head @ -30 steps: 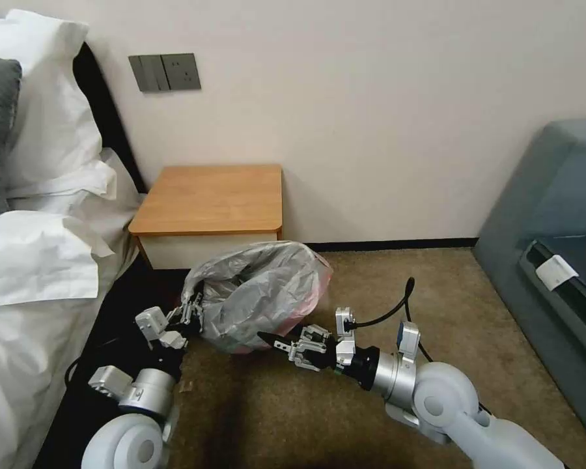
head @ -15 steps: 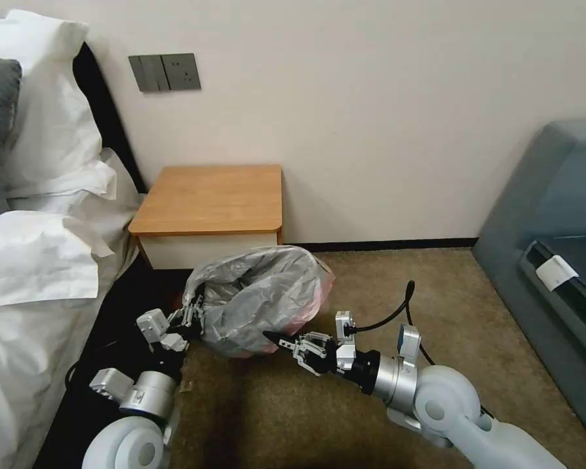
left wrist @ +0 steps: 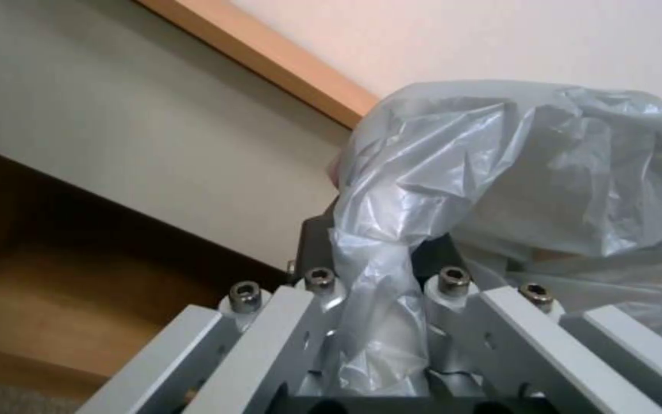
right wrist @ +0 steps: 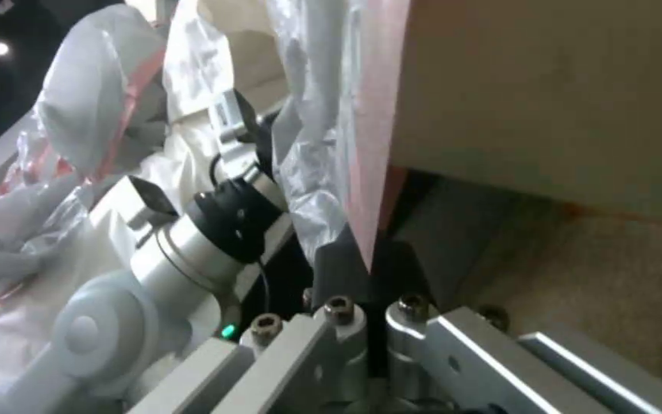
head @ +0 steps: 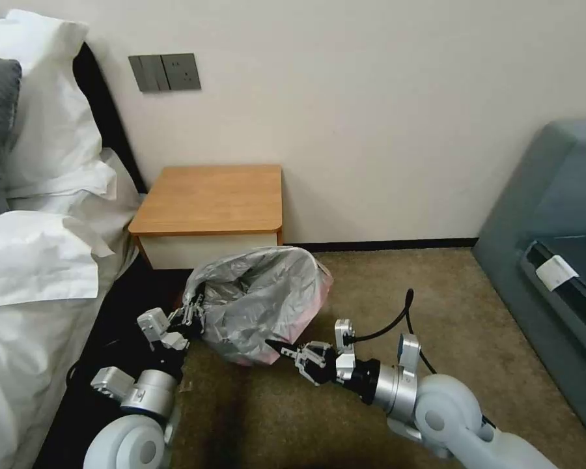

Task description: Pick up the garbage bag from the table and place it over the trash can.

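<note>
The grey crinkly garbage bag (head: 260,299) bulges on the carpet in front of the table (head: 208,195), its pinkish-red edge low at the front. The trash can is hidden beneath it in the head view. My left gripper (head: 192,317) is shut on the bag's left edge; in the left wrist view a twisted strip of the bag (left wrist: 377,299) runs between its fingers. My right gripper (head: 271,343) is shut on the bag's front edge, and the right wrist view shows that pink edge (right wrist: 369,172) pinched at its tips (right wrist: 365,264).
A bed with white bedding (head: 39,260) borders the left. A grey sofa (head: 553,247) stands at the right. The wall and dark skirting run behind the table. Brown carpet (head: 397,286) lies open between bag and sofa. My left arm (right wrist: 208,230) appears in the right wrist view.
My right gripper has moved slightly down and toward me with the bag's front edge. The bag has sunk a little lower. The left gripper has hardly moved.
</note>
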